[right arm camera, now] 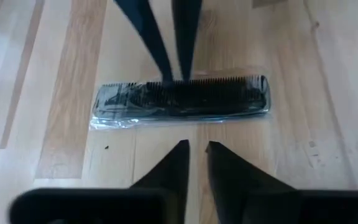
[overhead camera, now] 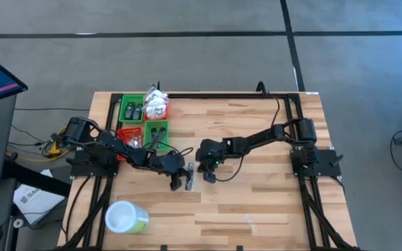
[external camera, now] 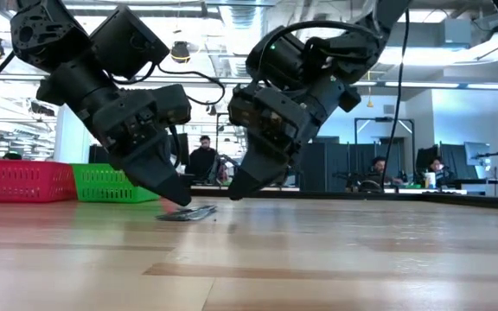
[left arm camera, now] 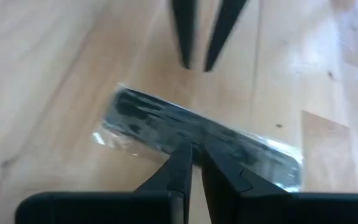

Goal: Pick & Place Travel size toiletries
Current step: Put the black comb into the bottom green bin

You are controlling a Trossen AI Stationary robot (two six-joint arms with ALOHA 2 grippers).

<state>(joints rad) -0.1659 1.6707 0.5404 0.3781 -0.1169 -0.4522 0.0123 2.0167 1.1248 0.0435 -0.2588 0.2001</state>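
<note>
A black comb in a clear crinkly wrapper [overhead camera: 189, 176] lies flat on the wood table [overhead camera: 257, 209], between my two grippers. It shows side-on in the right wrist view [right arm camera: 182, 99], and also in the left wrist view [left arm camera: 197, 134] and the low view [external camera: 188, 212]. My left gripper [left arm camera: 194, 149] comes down at a slant on the packet's left side, fingers shut. My right gripper [right arm camera: 197, 146] is shut too. It hovers just short of the packet's right side [external camera: 232, 194] and touches nothing. My left gripper has its shut fingertips [right arm camera: 169, 79] down on the long edge of the comb packet [left arm camera: 166, 140], about mid-length, slanting down from the table's left. The packet lies flat on the table. I cannot tell if the tips pinch the wrapper or only press on it.
At the far left stand a green bin with dark mini bottles [overhead camera: 132, 110], white wrapped packets [overhead camera: 158, 104], a red bin [overhead camera: 128, 134] and another green bin [overhead camera: 157, 131]. A white-lidded green tub [overhead camera: 125, 217] lies near the left front corner. Bare wood lies to the right and near.
</note>
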